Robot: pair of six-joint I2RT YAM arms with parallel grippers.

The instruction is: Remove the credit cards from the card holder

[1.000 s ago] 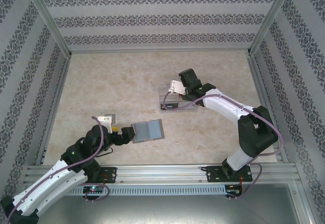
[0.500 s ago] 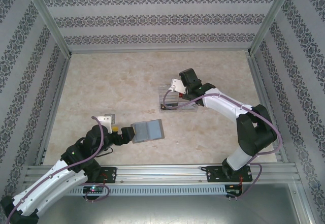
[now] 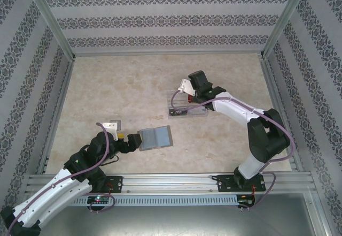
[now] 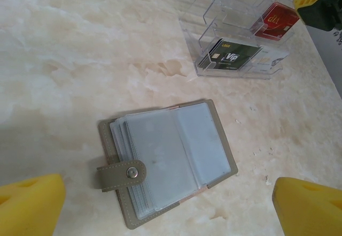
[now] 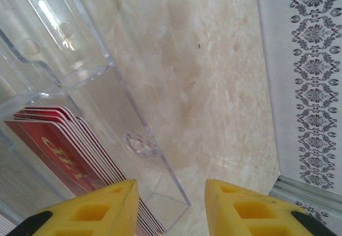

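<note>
This looks like a robotics lab test cell, not a lived-in room. A marble-patterned desk [image 3: 117, 97] is boxed in by aluminium frame posts [image 3: 49, 19] and wall panels [image 3: 165, 19] papered in striped damask. Two white-and-black robot arms [image 3: 235, 110] are bolted to a slotted metal rail [image 3: 176, 181] at its near edge. The surroundings beyond the enclosure cannot be made out.

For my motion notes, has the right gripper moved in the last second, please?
Yes. In the top view, the right gripper has shifted slightly toward the far wall, judged against the clear acrylic tray, which stayed put.
</note>
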